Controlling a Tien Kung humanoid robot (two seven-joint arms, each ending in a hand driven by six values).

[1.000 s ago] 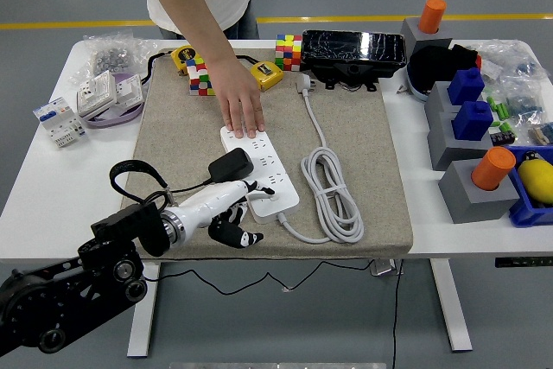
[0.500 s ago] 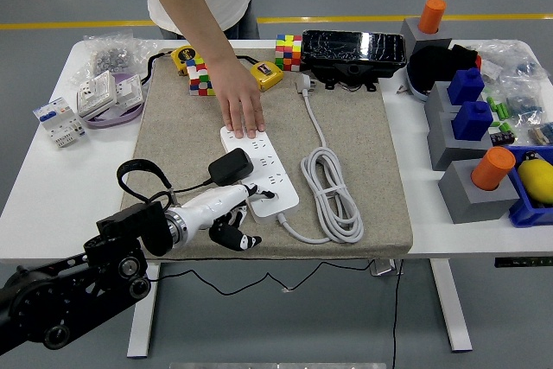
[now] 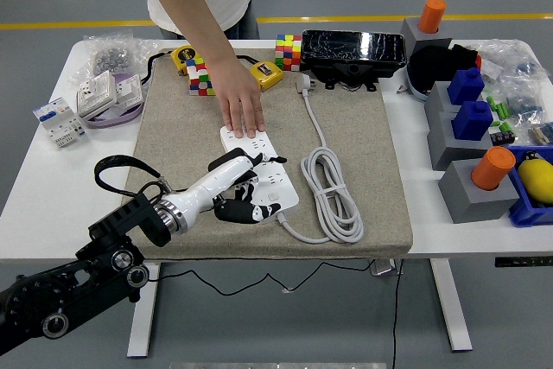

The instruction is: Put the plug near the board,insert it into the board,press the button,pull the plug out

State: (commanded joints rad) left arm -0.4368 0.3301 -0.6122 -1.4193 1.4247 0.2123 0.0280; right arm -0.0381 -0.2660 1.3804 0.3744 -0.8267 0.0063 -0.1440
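Reaching further up the frame than a second ago, your left hand [image 3: 244, 192] now hovers in front of the black plug adapter [image 3: 232, 162], over the white power strip [image 3: 263, 181]; a person's hand [image 3: 241, 110] steadies the strip's far end, so unplugging looks imminent.

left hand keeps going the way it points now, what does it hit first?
Probably the person's hand pressing down the far end of the white power strip. The left hand points up-right along the strip; depth is unclear.
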